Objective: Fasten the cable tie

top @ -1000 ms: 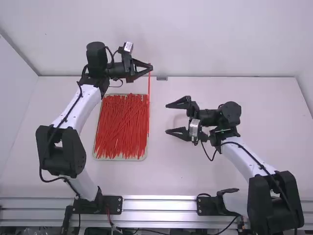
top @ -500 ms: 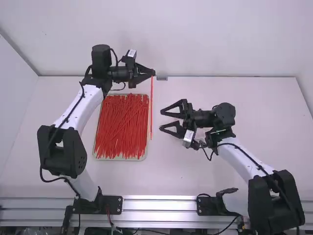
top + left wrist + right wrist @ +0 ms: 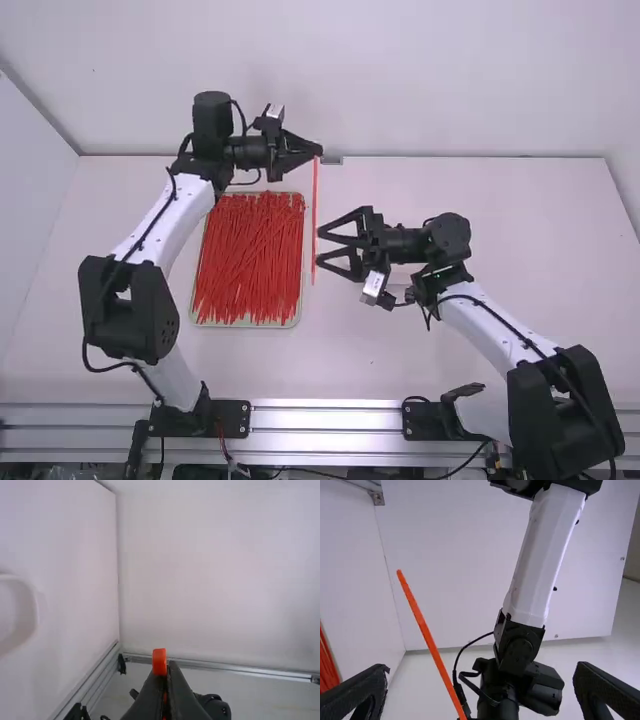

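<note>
There's the cable tie [image 3: 314, 220], bright orange-red, a plain thin line at upper centre of the high view. The same orange-red fills the heap of ties [image 3: 250, 258] at centre left, striping a pale tan tray [image 3: 246, 324]. The left gripper [image 3: 316, 152] is black, and the right gripper [image 3: 321, 248] is black too. The left arm [image 3: 165, 215] and right arm [image 3: 490, 320] are white with black joints. White table [image 3: 540, 230], white walls [image 3: 450, 70], and a silver rail [image 3: 320, 418] runs along the bottom edge.

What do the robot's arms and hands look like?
Both the left arm and right arm have white tubular links, black cylindrical joints and thin black cables alongside. The left hand and right hand are black, with two tapering fingers.
</note>
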Tool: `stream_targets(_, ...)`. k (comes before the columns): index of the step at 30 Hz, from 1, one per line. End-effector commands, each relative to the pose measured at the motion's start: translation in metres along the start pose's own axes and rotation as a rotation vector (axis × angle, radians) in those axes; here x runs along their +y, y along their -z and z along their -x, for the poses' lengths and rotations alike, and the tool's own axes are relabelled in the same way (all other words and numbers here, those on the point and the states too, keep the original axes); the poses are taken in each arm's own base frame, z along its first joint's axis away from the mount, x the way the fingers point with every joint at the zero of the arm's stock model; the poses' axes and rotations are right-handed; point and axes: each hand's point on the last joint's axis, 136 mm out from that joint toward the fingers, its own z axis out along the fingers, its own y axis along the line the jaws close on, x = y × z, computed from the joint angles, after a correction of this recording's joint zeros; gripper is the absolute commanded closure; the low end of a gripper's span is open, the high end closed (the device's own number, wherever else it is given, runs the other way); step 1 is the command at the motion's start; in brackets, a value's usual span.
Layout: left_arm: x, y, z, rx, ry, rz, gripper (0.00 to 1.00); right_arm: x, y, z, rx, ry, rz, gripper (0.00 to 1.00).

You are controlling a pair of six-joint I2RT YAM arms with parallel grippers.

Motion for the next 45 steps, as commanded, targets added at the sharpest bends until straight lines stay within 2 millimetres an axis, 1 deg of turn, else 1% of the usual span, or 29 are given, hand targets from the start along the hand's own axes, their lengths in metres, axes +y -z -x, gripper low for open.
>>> stream_targets(1,-0.012,-0.010,-0.010,0.044,-0.031,-0.016,0.98,-0.012,-0.002,-0.004,0.011,0.054,-0.012,0.01)
stream_targets(4,-0.012,-0.012,-0.012,0.047,-0.033,-0.016,0.98,-0.010,-0.002,-0.004,0.012,0.066,-0.008,0.01)
stream_targets(6,-0.012,-0.011,-0.011,0.043,-0.033,-0.016,0.98,-0.010,-0.002,-0.004,0.012,0.058,-0.008,0.06)
stream_targets(7,-0.012,-0.010,-0.010,0.042,-0.031,-0.016,0.98,-0.010,-0.002,-0.004,0.010,0.055,-0.008,0.11)
stream_targets(8,-0.012,-0.010,-0.010,0.042,-0.031,-0.015,0.98,-0.010,-0.002,-0.004,0.009,0.055,-0.007,0.14)
stream_targets(9,-0.012,-0.010,-0.010,0.043,-0.038,-0.016,0.98,-0.010,-0.002,-0.004,0.008,0.053,-0.007,0.21)
stream_targets(10,-0.012,-0.010,-0.011,0.046,-0.042,-0.017,0.98,-0.009,-0.002,-0.003,0.005,0.052,-0.005,0.34)
stream_targets(11,-0.012,-0.010,-0.011,0.047,-0.041,-0.017,0.98,-0.009,-0.002,-0.003,0.004,0.052,-0.005,0.39)
stream_targets(13,-0.012,-0.013,-0.013,0.049,-0.042,-0.016,0.98,-0.009,-0.002,-0.003,0.002,0.051,-0.004,0.53)
stream_targets(14,-0.012,-0.013,-0.013,0.049,-0.042,-0.016,0.98,-0.009,-0.002,-0.002,-0.002,0.051,-0.003,0.57)
stream_targets(15,-0.012,-0.011,-0.011,0.044,-0.042,-0.016,0.98,-0.008,-0.002,0.000,-0.013,0.052,0.000,0.59)
stream_targets(16,-0.012,-0.011,-0.011,0.043,-0.042,-0.015,0.98,-0.008,-0.002,0.000,-0.013,0.052,0.000,0.59)
stream_targets(21,-0.011,-0.011,-0.008,0.023,-0.042,-0.008,0.98,-0.008,-0.002,0.000,-0.016,0.046,0.002,0.64)
stream_targets(24,-0.011,-0.012,-0.008,0.023,-0.039,-0.007,0.98,-0.006,-0.002,0.000,-0.016,0.036,0.005,0.72)
stream_targets(27,-0.011,-0.013,-0.009,0.026,-0.042,-0.008,0.98,-0.004,-0.005,0.002,-0.026,0.019,0.010,0.83)
stream_targets(29,-0.010,-0.011,-0.007,0.019,-0.043,-0.007,0.98,-0.003,-0.006,0.003,-0.030,0.015,0.011,0.86)
stream_targets(30,-0.011,-0.013,-0.008,0.024,-0.052,-0.007,0.98,-0.003,-0.005,0.003,-0.027,0.013,0.011,0.94)
stream_targets(32,-0.011,-0.013,-0.008,0.024,-0.052,-0.007,0.98,-0.003,-0.005,0.002,-0.026,0.013,0.011,0.99)
stream_targets(33,-0.011,-0.011,-0.007,0.022,-0.058,-0.008,0.98,-0.002,-0.005,0.002,-0.026,0.006,0.013,1.00)
stream_targets(45,-0.011,-0.012,-0.008,0.024,-0.063,-0.008,0.98,-0.002,-0.003,-0.001,-0.014,-0.004,0.015,1.00)
